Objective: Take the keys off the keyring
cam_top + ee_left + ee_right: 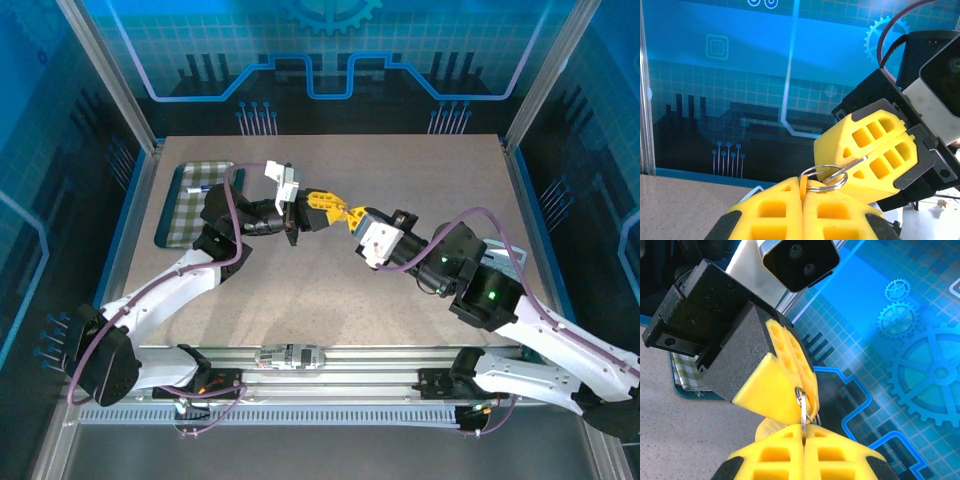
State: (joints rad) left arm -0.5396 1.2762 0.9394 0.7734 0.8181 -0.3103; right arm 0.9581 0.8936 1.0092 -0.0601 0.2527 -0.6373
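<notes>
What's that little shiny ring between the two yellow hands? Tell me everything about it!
The silver ring is a thin loop of shiny metal wire, wound double like a split ring. It hangs in the air between both shut hands. An orange-yellow piece hooked on it is pinched by the left hand; a thin metal piece joined to it runs into the right hand.

Bright, even light casts soft shadows on the table (400, 190); blue backdrop (330, 60) glows, wrist views look crisp.
</notes>
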